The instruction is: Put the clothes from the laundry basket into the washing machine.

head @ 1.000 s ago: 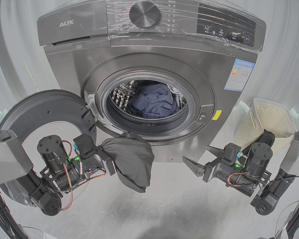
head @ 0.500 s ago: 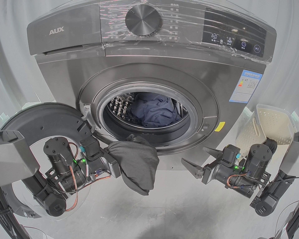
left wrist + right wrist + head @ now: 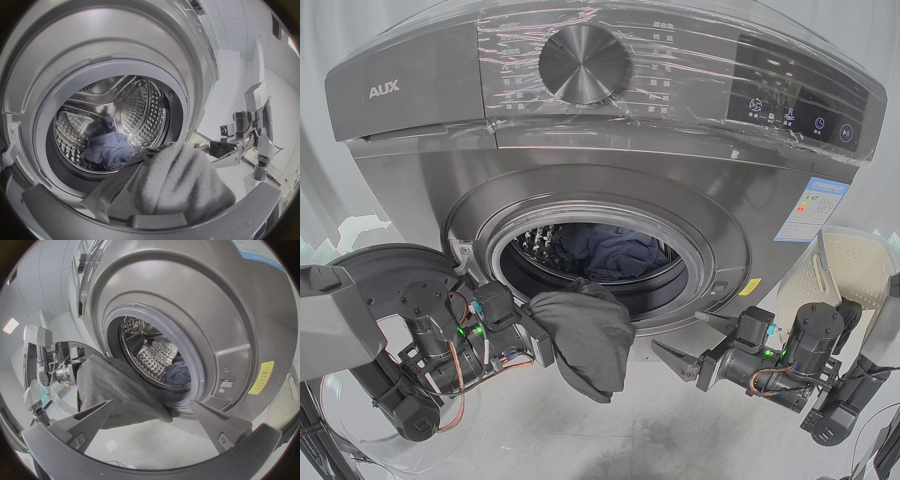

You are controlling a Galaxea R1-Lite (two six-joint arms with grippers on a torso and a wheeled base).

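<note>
A dark grey garment (image 3: 586,337) (image 3: 168,184) (image 3: 115,393) hangs bunched from my left gripper (image 3: 540,328), which is shut on it just below the lower left rim of the washing machine (image 3: 612,187) opening. The cloth's top touches the door rim. Inside the drum lies a navy blue garment (image 3: 615,250) (image 3: 107,150) (image 3: 178,372). My right gripper (image 3: 684,344) (image 3: 151,407) stands open and holds nothing, low at the right of the opening. The cream laundry basket (image 3: 850,269) leans at the far right, behind my right arm.
The round machine door (image 3: 387,275) is swung open to the left, behind my left arm. Bare grey floor (image 3: 650,425) lies in front of the machine between the arms.
The whole head view has shifted closer to the machine. My left gripper and the grey garment have moved nearer the opening's lower rim. The right gripper stays open.
</note>
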